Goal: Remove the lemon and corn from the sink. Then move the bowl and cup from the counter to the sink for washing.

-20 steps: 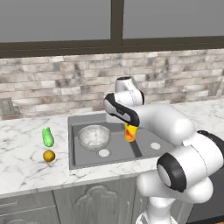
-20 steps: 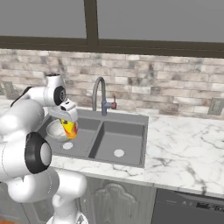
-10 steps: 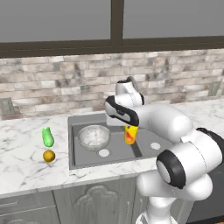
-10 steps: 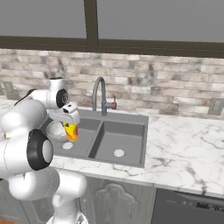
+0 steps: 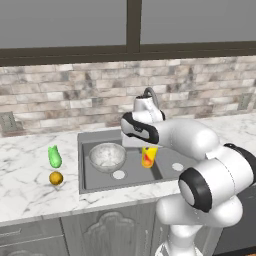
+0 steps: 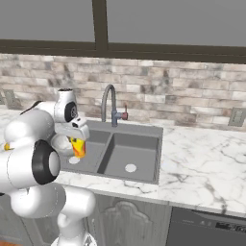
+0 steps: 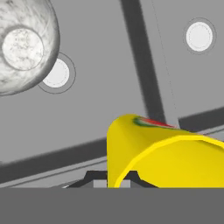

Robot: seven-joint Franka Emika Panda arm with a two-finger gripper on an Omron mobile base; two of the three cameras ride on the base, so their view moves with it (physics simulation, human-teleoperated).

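Gripper [image 5: 146, 148] clamped on cup [image 5: 148, 156], hanging over sink [image 5: 92, 183] beside bowl [image 5: 107, 156], poised for lowering into wash basin.

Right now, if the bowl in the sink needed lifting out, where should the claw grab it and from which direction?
Grip the bowl by its rim, coming straight down from above. It sits upright and open-mouthed in the left basin of the sink, too wide to span, so one finger inside and one outside the thin wall looks best. The claw is shut on the cup, so that goes down first.
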